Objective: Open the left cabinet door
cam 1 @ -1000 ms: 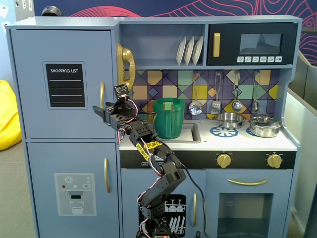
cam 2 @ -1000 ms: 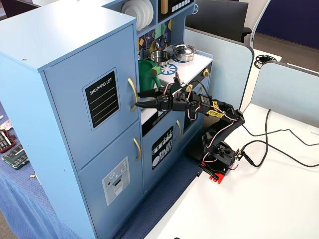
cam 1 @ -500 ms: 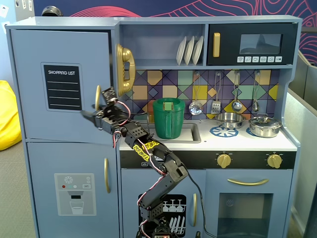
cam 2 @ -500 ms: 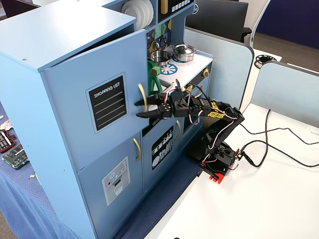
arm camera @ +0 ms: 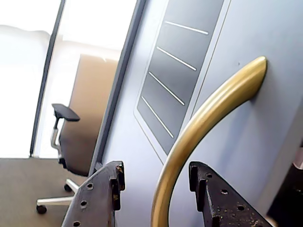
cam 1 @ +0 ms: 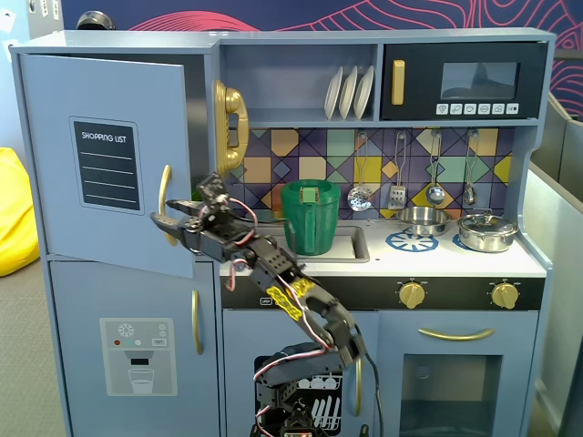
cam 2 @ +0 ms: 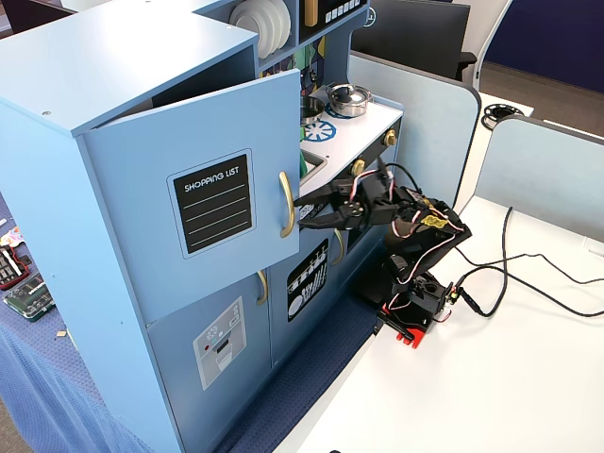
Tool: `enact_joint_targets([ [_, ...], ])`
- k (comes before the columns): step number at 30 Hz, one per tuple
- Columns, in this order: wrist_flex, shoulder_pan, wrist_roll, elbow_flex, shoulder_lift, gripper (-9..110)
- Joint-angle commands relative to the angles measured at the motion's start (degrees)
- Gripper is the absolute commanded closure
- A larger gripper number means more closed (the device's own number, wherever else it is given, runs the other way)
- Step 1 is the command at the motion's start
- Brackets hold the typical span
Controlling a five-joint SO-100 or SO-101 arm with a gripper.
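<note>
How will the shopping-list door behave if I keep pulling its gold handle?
The left cabinet door looks a rigid panel, already ajar, so it should probably swing freely. Its gold handle is smooth and curved; the open gripper straddling it may slip along it.

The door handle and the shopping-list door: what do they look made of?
The handle looks like gold-painted metal or plastic, with a smooth satin sheen and soft highlights. The left cabinet door looks like matte blue-grey painted wood or fibreboard: flat, even, no grain showing.
</note>
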Motion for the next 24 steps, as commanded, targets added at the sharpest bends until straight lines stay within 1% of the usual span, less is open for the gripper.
enact_joint_targets([
  [1, 3.69, 6.24, 2.46, 2.11, 8.26, 93],
  [5, 14.15, 15.64, 4.22, 1.93, 11.87, 93],
  [7, 17.49, 19.6, 6.06, 1.67, 11.69, 93],
  [12, 16.17, 27.07, 9.67, 2.64, 6.86, 93],
  [18, 10.02, 28.04, 7.03, 3.34, -1.67, 93],
  [24, 4.39, 20.83, 3.25, 3.25, -5.27, 93],
])
